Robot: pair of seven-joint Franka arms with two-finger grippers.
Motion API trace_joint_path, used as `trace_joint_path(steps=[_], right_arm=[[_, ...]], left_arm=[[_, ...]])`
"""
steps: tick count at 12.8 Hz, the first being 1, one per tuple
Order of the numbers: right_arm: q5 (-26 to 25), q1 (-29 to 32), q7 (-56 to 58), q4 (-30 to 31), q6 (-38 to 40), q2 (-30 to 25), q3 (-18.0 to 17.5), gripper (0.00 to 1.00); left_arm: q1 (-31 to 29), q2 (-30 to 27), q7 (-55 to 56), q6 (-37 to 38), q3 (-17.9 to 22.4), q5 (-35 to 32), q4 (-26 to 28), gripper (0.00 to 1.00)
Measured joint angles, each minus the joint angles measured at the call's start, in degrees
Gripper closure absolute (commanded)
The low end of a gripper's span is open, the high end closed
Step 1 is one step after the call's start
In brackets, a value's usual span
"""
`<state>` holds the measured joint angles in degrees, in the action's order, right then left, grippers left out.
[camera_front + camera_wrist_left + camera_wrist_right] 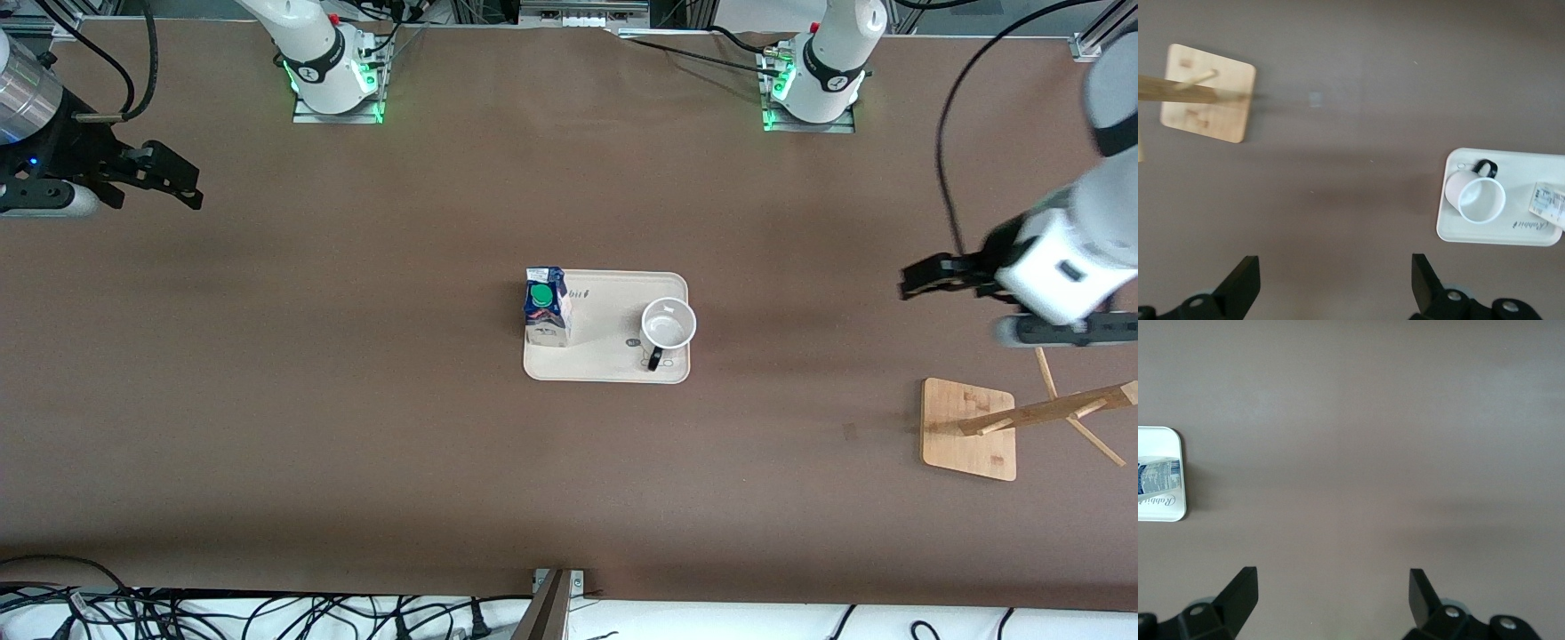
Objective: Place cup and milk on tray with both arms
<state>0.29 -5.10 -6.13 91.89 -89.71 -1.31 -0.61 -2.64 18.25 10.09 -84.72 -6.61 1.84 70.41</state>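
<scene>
The cream tray point(607, 369) lies in the middle of the table. The milk carton point(547, 307) with its green cap stands on the tray's end toward the right arm. The white cup point(668, 324) with a black handle stands upright on the tray's end toward the left arm. My left gripper point(916, 278) is open and empty, up over bare table toward the left arm's end. My right gripper point(182, 182) is open and empty over bare table toward the right arm's end. The left wrist view shows the tray point(1455, 227), the cup point(1475, 196) and part of the carton point(1546, 203). The right wrist view shows the tray's end point(1168, 513) with the carton point(1159, 475).
A wooden rack with a square base point(967, 428) and slanted pegs point(1058, 409) stands toward the left arm's end, nearer the front camera than the left gripper. It also shows in the left wrist view point(1208, 93). Cables lie along the table's front edge point(267, 613).
</scene>
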Motion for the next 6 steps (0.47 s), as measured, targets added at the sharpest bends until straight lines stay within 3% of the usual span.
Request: trace_joint_path(steps=[6], right_arm=[[0.00,0.00,0.00,-0.01,0.00,0.01,0.00,0.00]], left_arm=[[-3.60,-1.34,-2.76,1.93,0.00,0.00,-0.60,0.00]])
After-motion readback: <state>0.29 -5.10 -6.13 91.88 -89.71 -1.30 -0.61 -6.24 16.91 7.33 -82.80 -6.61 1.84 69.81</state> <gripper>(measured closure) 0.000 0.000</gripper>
